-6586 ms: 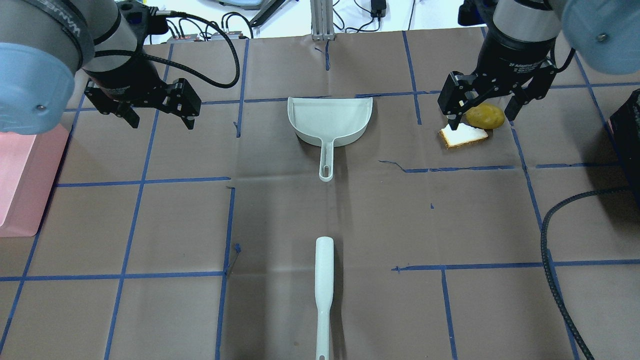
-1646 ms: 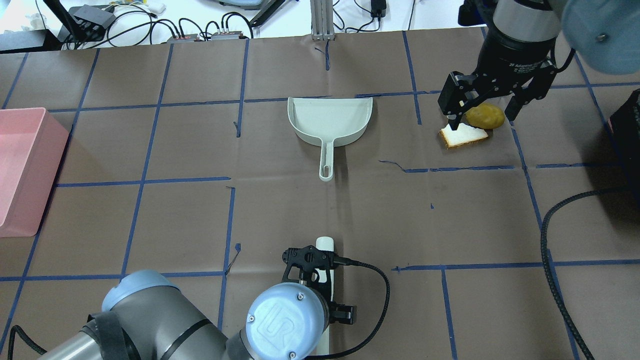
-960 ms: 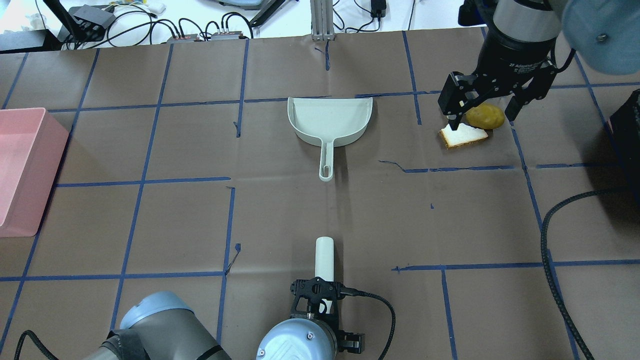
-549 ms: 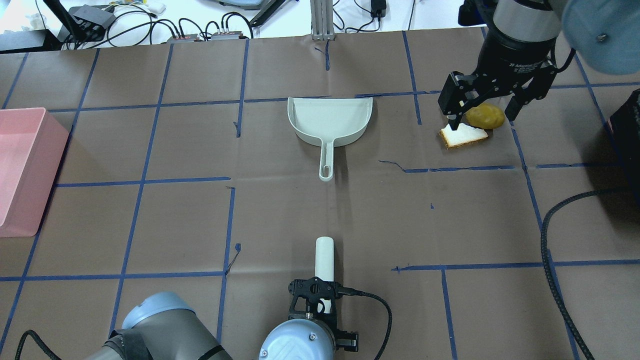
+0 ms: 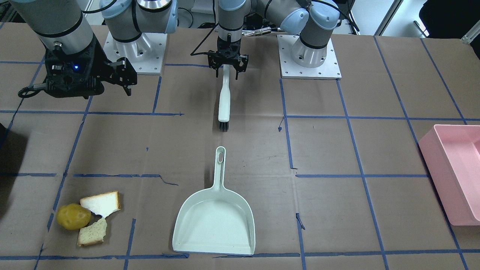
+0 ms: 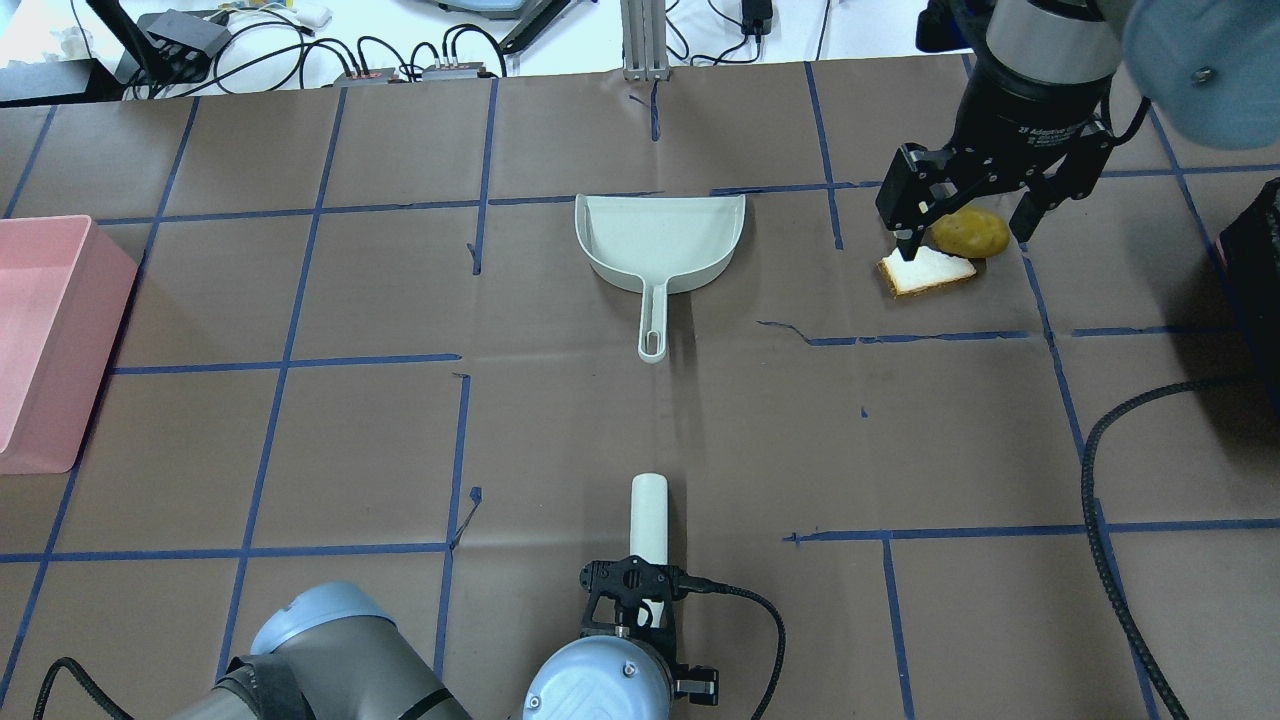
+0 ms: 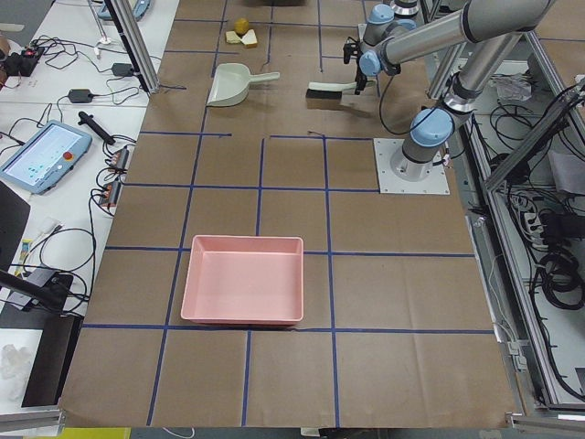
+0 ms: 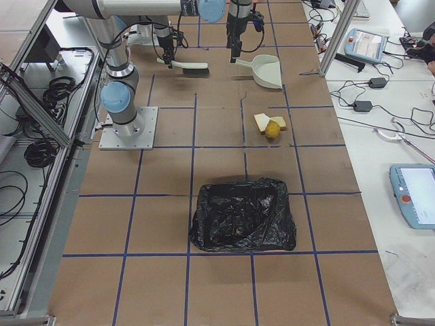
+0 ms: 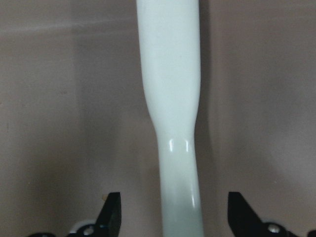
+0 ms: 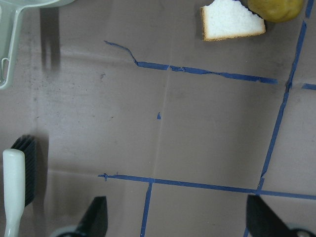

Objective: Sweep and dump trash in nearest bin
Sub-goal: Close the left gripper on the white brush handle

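The trash lies together on the table's right side: a yellow-brown potato (image 6: 975,235) (image 5: 73,216) and two pieces of white bread (image 5: 101,203) (image 5: 92,232), one of which shows in the overhead view (image 6: 925,272). A pale green dustpan (image 6: 660,240) lies mid-table, its handle toward the robot. A pale green brush (image 6: 648,515) (image 5: 224,101) lies nearer the robot. My left gripper (image 6: 640,600) (image 9: 176,217) is open, its fingers either side of the brush handle and not touching it. My right gripper (image 6: 965,238) (image 10: 177,222) is open and empty, raised on the robot's side of the trash.
A pink bin (image 6: 40,340) (image 7: 243,293) stands at the table's left end. A bin lined with a black bag (image 8: 243,216) stands at the right end, close to the trash. A black cable (image 6: 1100,500) runs over the right side.
My left arm came from the far left to the brush, then slid back along the handle toward the robot. It has barely moved in the last half second. The right arm is unchanged.
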Controlling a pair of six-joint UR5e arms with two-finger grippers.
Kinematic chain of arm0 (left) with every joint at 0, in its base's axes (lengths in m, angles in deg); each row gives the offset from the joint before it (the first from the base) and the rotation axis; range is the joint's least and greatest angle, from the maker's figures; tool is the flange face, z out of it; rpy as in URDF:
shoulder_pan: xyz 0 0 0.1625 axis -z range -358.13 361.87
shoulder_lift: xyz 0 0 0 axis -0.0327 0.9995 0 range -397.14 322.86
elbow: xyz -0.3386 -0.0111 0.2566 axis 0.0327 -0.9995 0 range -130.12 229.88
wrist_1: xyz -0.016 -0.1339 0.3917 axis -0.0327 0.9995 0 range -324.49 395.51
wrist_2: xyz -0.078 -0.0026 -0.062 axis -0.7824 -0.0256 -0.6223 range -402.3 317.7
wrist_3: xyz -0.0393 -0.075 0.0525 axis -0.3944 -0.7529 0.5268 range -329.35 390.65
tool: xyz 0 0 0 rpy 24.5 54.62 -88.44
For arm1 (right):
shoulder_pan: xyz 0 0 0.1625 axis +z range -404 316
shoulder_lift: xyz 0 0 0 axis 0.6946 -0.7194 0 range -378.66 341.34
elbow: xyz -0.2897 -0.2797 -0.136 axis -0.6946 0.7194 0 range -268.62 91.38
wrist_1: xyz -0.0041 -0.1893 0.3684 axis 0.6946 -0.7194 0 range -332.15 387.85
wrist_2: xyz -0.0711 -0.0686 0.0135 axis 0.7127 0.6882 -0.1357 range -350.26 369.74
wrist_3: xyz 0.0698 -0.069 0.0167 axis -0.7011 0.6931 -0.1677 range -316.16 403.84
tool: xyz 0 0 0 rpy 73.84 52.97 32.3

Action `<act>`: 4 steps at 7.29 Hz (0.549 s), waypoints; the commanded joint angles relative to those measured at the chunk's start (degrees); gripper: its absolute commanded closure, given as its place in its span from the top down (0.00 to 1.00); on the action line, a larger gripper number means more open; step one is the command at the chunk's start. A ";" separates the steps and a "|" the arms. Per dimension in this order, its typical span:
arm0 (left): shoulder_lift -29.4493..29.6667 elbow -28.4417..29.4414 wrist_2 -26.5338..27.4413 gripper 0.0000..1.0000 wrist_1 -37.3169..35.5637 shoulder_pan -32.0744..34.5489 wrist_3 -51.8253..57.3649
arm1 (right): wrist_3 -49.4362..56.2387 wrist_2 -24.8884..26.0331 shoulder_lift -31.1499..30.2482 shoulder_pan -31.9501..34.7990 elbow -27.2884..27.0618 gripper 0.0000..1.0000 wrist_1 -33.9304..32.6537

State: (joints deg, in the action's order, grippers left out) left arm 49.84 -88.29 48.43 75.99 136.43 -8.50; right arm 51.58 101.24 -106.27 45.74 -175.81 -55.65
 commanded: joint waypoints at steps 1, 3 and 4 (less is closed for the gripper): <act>-0.05 0.01 -3.09 0.47 0.48 0.00 0.13 | 0.00 0.00 -0.02 0.00 0.00 1.00 0.00; -0.40 -0.08 -3.10 0.25 1.09 0.18 0.13 | 0.00 0.00 -0.02 0.00 0.00 1.00 0.00; -1.10 -0.16 -3.01 0.14 1.27 0.27 0.56 | 0.00 0.00 -0.02 0.00 0.00 1.00 0.09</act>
State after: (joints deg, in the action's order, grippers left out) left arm 49.38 -88.36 45.44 76.92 136.59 -8.28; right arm 51.57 101.24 -106.29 45.74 -175.80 -55.63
